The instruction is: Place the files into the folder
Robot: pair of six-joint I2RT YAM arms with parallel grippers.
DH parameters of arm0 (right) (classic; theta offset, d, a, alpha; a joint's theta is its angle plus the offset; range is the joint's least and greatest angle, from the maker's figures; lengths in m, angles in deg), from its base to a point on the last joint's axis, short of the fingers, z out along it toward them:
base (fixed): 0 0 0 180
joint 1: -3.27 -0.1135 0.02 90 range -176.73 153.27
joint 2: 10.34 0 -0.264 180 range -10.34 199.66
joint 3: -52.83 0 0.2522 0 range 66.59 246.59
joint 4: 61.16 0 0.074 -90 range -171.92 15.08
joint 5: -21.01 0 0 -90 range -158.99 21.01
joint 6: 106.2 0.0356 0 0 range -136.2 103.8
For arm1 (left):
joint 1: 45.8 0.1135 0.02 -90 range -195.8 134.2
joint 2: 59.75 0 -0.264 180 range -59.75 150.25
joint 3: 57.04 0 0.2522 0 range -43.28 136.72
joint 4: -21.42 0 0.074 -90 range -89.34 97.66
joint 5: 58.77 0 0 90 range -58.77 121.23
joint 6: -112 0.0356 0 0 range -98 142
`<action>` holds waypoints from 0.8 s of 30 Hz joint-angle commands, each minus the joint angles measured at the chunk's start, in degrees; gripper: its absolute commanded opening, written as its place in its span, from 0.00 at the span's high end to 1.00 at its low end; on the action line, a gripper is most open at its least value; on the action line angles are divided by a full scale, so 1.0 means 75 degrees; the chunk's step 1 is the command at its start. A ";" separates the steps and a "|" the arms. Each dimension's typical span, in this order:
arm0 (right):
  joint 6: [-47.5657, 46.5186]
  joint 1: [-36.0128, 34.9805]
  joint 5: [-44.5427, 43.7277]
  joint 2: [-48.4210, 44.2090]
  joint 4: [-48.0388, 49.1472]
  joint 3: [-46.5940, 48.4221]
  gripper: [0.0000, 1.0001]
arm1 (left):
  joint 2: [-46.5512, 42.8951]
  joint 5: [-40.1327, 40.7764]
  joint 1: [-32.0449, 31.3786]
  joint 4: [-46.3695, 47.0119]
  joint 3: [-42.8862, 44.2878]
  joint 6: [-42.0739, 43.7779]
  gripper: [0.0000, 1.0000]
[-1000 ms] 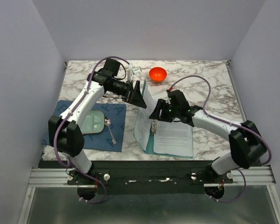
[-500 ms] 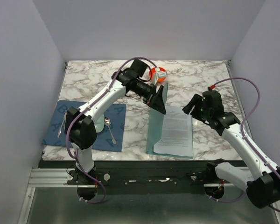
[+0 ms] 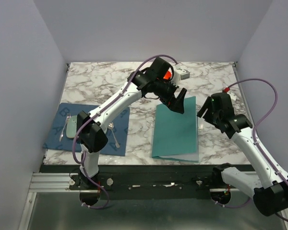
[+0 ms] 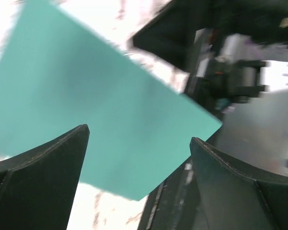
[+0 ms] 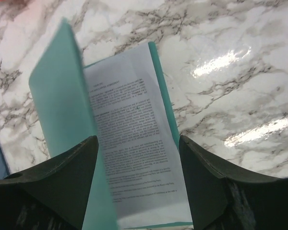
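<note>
Teal folder: near the front table edge, between the two arms; cover still falling shut in the top view, where half a second back the cover stood upright beside the open left gripper and a second back leaned open beside the exposed pages. Files: white printed sheets, inside the folder on its back panel; seen best in the right wrist view, under a blurred cover partway down; hidden but for a strip at the near edge in the top view. Dark blue mat, pale green tray, spoon: left of the folder, apart from it. Left gripper: over the folder's far edge, jaws spread, nothing between them, teal cover below; already open in the prior frame. Right gripper: just beside the folder's far right corner, fingers parted, empty; drawn back from the pages it reached a second ago. Orange bowl: far side, mostly hidden behind the left arm. Judgement: sheets nearly enclosed, cover still falling; task appears essentially done, pending withdrawal of both arms and a check for protruding page edges.
</note>
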 commanded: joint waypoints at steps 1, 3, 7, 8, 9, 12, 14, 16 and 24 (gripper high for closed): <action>-0.0275 0.0092 -0.0801 0.0071 -0.0469 0.0664 0.23 | -0.1001 0.2678 0.0132 -0.0020 -0.1065 0.0895 0.01; -0.0299 0.0092 -0.0871 0.0129 -0.0528 0.0712 0.23 | -0.1214 0.3018 0.0389 0.0133 -0.1677 0.1082 0.01; -0.0299 0.0103 -0.0441 0.0375 -0.0272 0.0443 0.23 | -0.1565 0.3591 0.0904 0.0519 -0.3175 0.1142 0.01; -0.0299 0.0104 -0.0299 0.0469 -0.0166 0.0222 0.23 | -0.1648 0.3699 0.0963 0.0625 -0.3424 0.1212 0.01; -0.0288 0.0104 -0.0147 0.0597 -0.0037 0.0069 0.23 | -0.1741 0.3967 0.1010 0.0765 -0.3658 0.1224 0.01; -0.0124 0.0104 0.0358 0.0924 0.0689 -0.0609 0.23 | -0.2046 0.4614 0.1034 0.1118 -0.4316 0.1259 0.01; 0.0040 0.0104 0.0545 0.1264 0.0960 -0.0729 0.23 | -0.2234 0.4591 0.1127 0.1188 -0.4539 0.1213 0.01; 0.0145 0.0104 0.0546 0.1779 0.1170 -0.0835 0.22 | -0.2409 0.4533 0.1209 0.1212 -0.4668 0.1212 0.01; 0.0193 0.0104 0.0604 0.3011 0.1593 -0.0894 0.22 | -0.2902 0.4170 0.1561 0.1154 -0.4903 0.1189 0.01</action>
